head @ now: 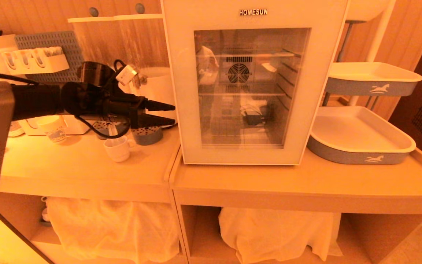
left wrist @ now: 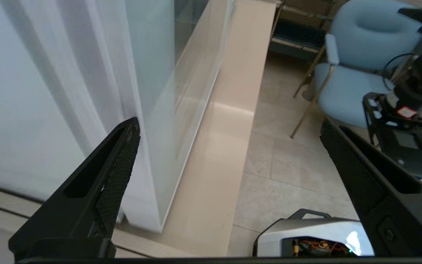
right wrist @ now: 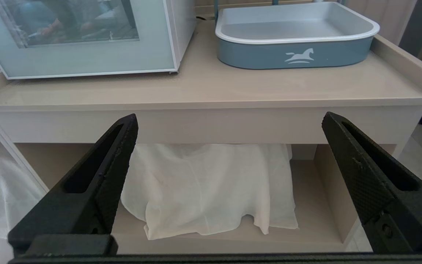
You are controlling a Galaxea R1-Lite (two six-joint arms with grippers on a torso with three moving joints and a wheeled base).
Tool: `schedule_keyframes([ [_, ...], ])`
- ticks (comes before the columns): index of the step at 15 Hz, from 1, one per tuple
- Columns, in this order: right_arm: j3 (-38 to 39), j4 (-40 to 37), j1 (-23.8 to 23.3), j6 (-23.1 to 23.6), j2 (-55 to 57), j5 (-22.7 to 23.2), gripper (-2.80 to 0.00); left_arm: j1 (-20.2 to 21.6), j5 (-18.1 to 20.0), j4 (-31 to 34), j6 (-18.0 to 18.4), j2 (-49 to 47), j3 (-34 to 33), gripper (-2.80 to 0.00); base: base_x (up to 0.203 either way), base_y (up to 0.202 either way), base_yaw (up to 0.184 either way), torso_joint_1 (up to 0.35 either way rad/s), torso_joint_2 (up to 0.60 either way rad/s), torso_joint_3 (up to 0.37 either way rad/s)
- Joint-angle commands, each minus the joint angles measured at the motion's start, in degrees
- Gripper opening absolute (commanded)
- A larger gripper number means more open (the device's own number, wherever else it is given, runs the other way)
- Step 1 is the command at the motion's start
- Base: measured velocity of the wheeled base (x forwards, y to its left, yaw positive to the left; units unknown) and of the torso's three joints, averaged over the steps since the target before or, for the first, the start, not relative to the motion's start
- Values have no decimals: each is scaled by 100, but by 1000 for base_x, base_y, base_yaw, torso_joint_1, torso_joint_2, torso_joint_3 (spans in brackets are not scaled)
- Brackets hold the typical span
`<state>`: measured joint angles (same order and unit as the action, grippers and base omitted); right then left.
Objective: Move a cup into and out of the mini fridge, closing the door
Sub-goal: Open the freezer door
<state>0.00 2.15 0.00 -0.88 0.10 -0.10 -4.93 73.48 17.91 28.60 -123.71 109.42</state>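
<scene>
One mini fridge is seen on the counter, with its door shut; "HOMESUN" is printed along the door's top edge. Through the glass, two wire shelves and one round fan can be made out. One small white cup with a side handle is set on the lower counter to the left of the fridge, apart from it. A second, taller printed cup stands further left. Just behind the white cup two grey perforated dishes are placed.

Two grey trays are counted to the right of the fridge: one on the counter and one raised on a stand above it, each marked with a white horse emblem. Two white cloths are bundled in the open shelves beneath.

The left gripper is held level above the white cup, its tips close to the fridge's left edge, the jaws spread wide and holding nothing. The right gripper is seen only in its wrist view, below the counter's front edge, jaws likewise wide apart and empty.
</scene>
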Motion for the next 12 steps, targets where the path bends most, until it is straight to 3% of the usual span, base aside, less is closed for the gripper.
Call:
schedule_keyframes([
  [1, 88, 5, 0, 0, -1, 3, 0, -73, 52, 2, 22, -33, 0, 0, 0, 0, 0, 0, 0, 0],
  [7, 88, 5, 0, 0, -1, 1, 0, -193, -45, -6, 32, -118, 18, 0, 0, 0, 0, 0, 0, 0],
  [9, 88, 5, 0, 0, -1, 10, 0, -190, -471, -163, 254, -165, 52, 0, 0, 0, 0, 0, 0, 0],
  [12, 88, 5, 0, 0, -1, 1, 0, -184, -555, -209, 269, -171, 70, 0, 0, 0, 0, 0, 0, 0],
])
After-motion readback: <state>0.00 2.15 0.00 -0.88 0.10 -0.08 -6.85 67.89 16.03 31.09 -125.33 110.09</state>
